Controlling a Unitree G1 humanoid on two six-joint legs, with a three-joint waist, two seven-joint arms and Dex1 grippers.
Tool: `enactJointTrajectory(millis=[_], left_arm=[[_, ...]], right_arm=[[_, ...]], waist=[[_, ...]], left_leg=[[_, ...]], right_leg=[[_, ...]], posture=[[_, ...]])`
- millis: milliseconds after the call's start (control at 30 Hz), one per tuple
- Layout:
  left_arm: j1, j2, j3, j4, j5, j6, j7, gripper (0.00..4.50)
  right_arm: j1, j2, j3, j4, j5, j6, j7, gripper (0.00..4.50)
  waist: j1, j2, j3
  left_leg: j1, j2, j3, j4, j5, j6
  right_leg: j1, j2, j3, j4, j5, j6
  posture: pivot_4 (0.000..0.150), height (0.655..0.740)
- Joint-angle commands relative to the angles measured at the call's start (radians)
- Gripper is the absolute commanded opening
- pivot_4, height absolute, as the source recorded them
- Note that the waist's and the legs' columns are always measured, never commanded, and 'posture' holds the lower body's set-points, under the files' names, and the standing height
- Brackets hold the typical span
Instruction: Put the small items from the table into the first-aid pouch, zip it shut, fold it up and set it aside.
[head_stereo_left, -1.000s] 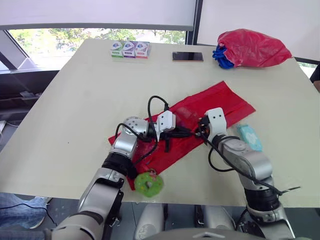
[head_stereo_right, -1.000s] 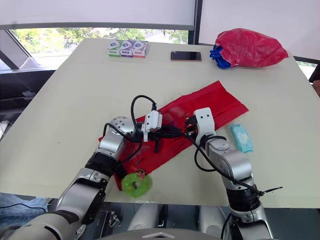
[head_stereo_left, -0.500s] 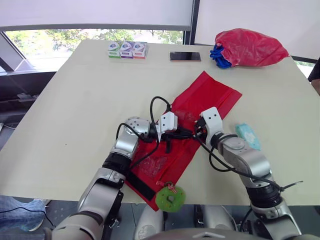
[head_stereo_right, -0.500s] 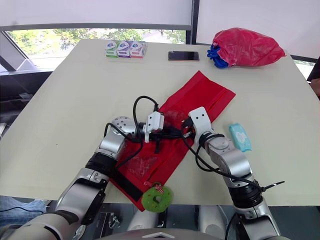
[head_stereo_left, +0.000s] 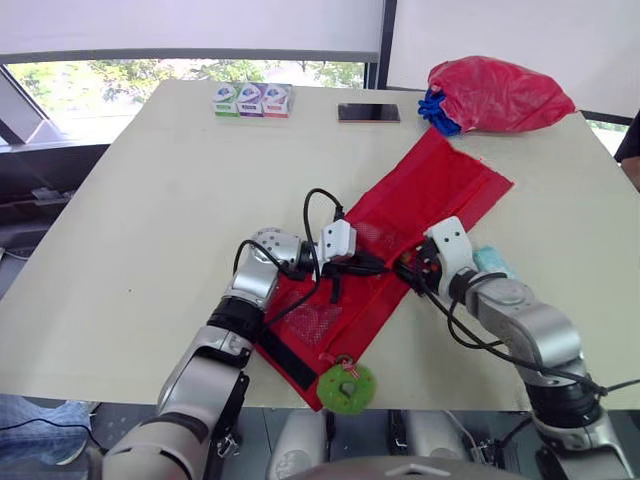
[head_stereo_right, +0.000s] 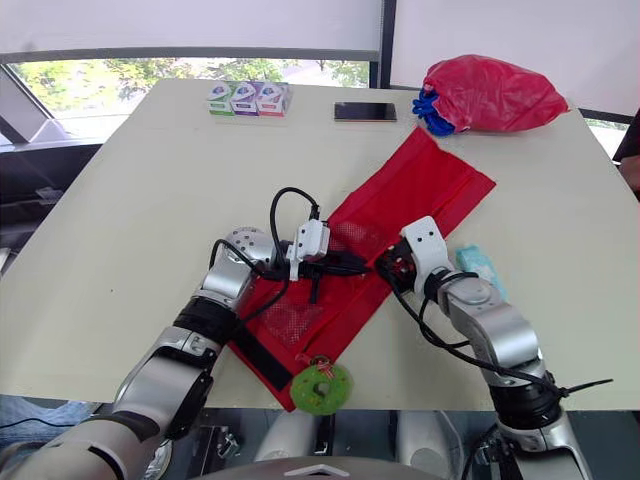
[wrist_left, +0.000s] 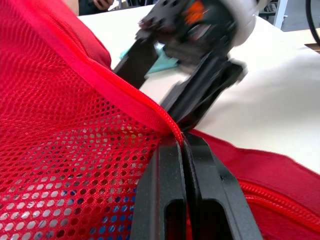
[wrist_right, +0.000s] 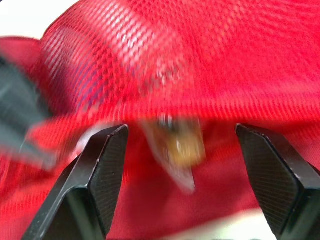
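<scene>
Left fingers (wrist_left: 167, 200) pinch the pouch (head_stereo_left: 440, 190) at its zip; right fingers (wrist_right: 102, 170) gape around a small wrapped item, which I fear slips if I close off-centre.

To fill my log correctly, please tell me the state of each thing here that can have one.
first-aid pouch: unfolded, flat on the table.
left gripper: shut on the pouch's zipper seam.
right gripper: open, at the pouch's edge.
wipes pack: outside the pouch, on the table.
green tag: at the table's near edge.
</scene>
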Motion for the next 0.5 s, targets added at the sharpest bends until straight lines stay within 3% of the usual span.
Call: enactJointTrajectory(millis=[33, 100, 367, 500], left_arm=[[-0.039, 0.002, 0.029, 0.028, -0.017, -0.027, -0.001, 0.0], [-0.047, 0.0, 0.031, 0.043, -0.019, -0.032, 0.0, 0.0], [-0.061, -0.01, 0.042, 0.077, -0.022, -0.039, -0.01, 0.0], [-0.074, -0.013, 0.043, 0.097, -0.019, -0.05, -0.014, 0.0]], right_arm=[[0.018, -0.048, -0.031, -0.089, 0.043, 0.02, 0.05, 3.62], [0.026, -0.062, -0.041, -0.093, 0.048, 0.008, 0.057, 3.62], [0.008, -0.085, 0.012, -0.003, -0.032, -0.16, 0.06, 0.03], [-0.03, -0.062, 0.062, 0.078, -0.082, -0.235, 0.062, 0.03]], waist=[[0.0, 0.0, 0.0], [0.0, 0.0, 0.0], [0.001, 0.0, 0.0], [0.0, 0.0, 0.0]], left_leg=[[0.0, 0.0, 0.0, 0.0, 0.0, 0.0], [0.0, 0.0, 0.0, 0.0, 0.0, 0.0], [0.0, 0.0, 0.0, 0.0, 0.0, 0.0], [0.0, 0.0, 0.0, 0.0, 0.0, 0.0]], right_leg=[[0.0, 0.0, 0.0, 0.0, 0.0, 0.0], [0.0, 0.0, 0.0, 0.0, 0.0, 0.0], [0.0, 0.0, 0.0, 0.0, 0.0, 0.0], [0.0, 0.0, 0.0, 0.0, 0.0, 0.0]], posture=[[0.15, 0.74], [0.15, 0.74], [0.15, 0.74], [0.15, 0.74]])
